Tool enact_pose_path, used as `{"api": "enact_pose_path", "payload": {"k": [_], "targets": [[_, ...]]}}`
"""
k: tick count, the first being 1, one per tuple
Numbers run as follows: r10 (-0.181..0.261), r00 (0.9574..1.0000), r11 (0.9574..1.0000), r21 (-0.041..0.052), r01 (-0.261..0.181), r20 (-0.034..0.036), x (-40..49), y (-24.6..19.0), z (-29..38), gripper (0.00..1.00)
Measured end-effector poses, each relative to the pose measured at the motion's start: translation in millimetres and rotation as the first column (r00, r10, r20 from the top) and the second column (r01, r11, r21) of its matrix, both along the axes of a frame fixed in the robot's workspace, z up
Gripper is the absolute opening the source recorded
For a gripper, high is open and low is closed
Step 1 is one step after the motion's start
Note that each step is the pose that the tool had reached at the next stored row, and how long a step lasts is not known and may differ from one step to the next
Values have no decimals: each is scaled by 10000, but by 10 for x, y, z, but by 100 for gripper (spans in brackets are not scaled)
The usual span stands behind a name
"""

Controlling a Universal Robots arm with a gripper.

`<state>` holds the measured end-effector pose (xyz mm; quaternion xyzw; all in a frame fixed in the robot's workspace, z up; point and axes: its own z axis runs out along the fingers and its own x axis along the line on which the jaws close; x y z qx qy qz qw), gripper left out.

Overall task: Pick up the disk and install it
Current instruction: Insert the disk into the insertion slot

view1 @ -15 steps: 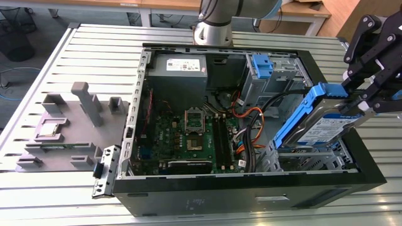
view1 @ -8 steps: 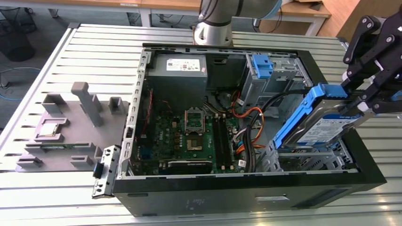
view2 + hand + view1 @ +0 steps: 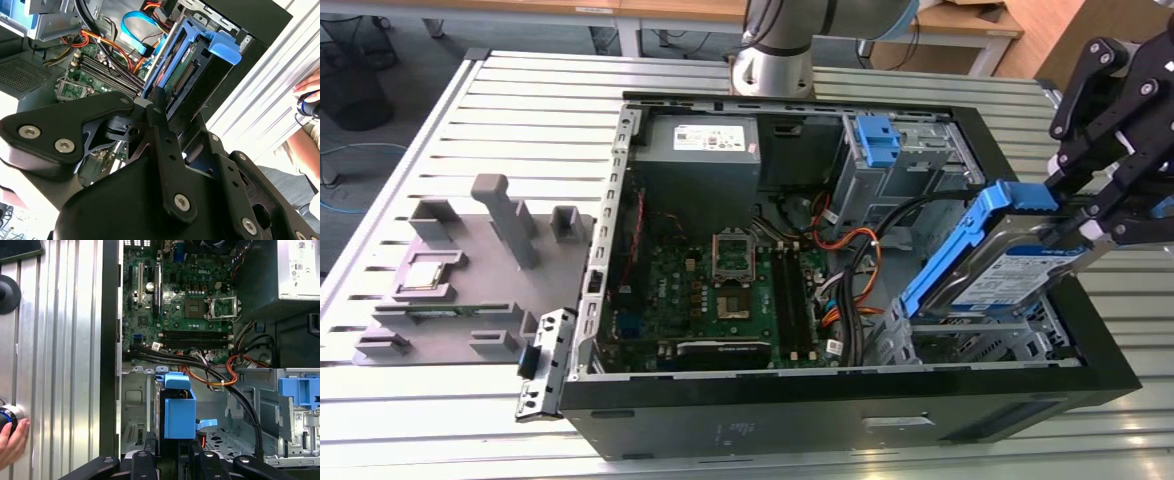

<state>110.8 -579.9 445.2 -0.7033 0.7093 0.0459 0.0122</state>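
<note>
In the exterior view, a grey tray (image 3: 454, 300) lies at 9 o'clock on the slatted table (image 3: 520, 100), just beside the open case (image 3: 854, 420). The motherboard (image 3: 720, 290) sits mid-case, and an empty blue bracket (image 3: 874, 140) is at 1 o'clock. At 3 o'clock the gripper (image 3: 1078, 215) is clamped on the upper end of the disk (image 3: 1001, 268). The disk hangs tilted, its lower end at the metal cage (image 3: 987, 335) in the case's 4 o'clock corner. In both wrist views the disk (image 3: 192, 65) (image 3: 179, 412) stands between the fingers (image 3: 159, 107). A hand (image 3: 11, 440) rests on the table outside the case.
</note>
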Motion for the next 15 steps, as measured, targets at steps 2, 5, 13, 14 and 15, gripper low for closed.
{"api": "enact_pose_path", "payload": {"k": [2, 5, 13, 14, 15], "targets": [[-3, 10000, 10000, -1, 3, 0, 1, 0, -4, 35], [-5, 10000, 10000, 1, 5, 0, 1, -2, -23, 35], [-23, 10000, 10000, 2, 23, 0, 1, -8, -111, 35], [-26, 10000, 10000, 2, 26, 0, 1, -9, -125, 35], [-29, 10000, 10000, 2, 29, 0, 1, -10, -141, 35]]}}
